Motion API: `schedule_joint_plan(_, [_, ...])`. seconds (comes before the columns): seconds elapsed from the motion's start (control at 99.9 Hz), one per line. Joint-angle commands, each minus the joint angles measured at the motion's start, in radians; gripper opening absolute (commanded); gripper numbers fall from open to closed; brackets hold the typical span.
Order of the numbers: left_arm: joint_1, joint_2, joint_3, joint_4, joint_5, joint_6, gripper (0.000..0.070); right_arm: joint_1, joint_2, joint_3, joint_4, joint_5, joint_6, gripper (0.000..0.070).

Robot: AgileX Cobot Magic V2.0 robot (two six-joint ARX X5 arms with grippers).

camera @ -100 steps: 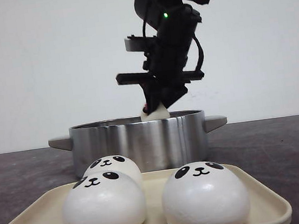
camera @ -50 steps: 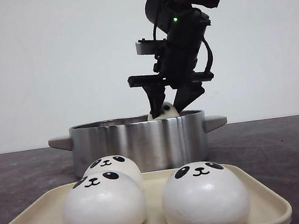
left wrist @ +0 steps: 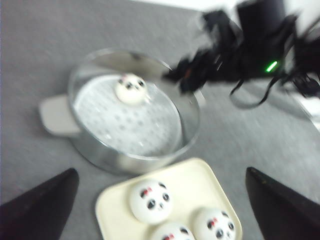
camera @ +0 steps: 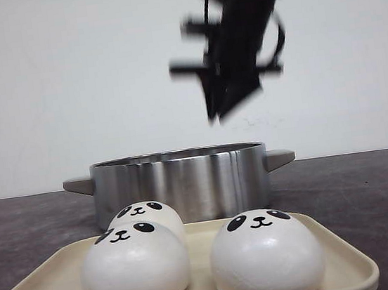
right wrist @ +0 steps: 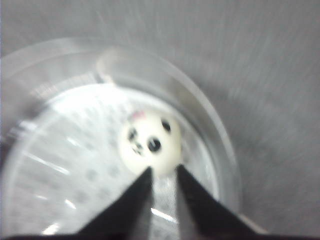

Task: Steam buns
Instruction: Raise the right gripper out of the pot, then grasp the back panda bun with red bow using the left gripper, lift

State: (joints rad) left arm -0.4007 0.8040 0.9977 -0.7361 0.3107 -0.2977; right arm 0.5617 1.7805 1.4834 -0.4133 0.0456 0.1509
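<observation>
Three panda-faced buns (camera: 135, 269) (camera: 266, 253) (camera: 146, 218) sit on the cream tray (camera: 342, 254), also seen in the left wrist view (left wrist: 150, 201). One more bun (right wrist: 150, 145) (left wrist: 131, 88) lies on the perforated rack inside the steel pot (camera: 177, 182). My right gripper (camera: 222, 113) hangs blurred above the pot, its jaws a narrow gap apart (right wrist: 164, 170) with nothing between them. High up off the tray's near left side is my left gripper (left wrist: 161, 171), wide open and empty. It does not show in the front view.
The pot (left wrist: 190, 125) has grey side handles (camera: 280, 157) and stands just behind the tray (left wrist: 195, 180) on the dark grey table. My right arm (left wrist: 240, 55) reaches over the pot's far rim.
The right gripper let go of the bun in the pot, rose well above the rim and widened its jaws. The bun stays in the pot.
</observation>
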Motion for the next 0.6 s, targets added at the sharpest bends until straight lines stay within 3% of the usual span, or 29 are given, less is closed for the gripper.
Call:
schedule_joint_plan(0.0, [-0.047, 0.050, -0.003, 0.019, 0.001, -0.035, 0.0700, 0.038, -0.106, 0.024, 0.006, -0.003, -0.008, 0.0003])
schedule_joint_plan(0.28, [-0.245, 0.330, -0.006, 0.092, -0.039, -0.063, 0.0700, 0.197, -0.507, 0.024, -0.100, 0.024, -0.002, 0.0002])
schedule_joint_plan(0.591, [-0.282, 0.617, -0.006, 0.157, -0.077, -0.088, 0.0700, 0.288, -0.729, 0.024, -0.121, 0.121, 0.003, 0.0002])
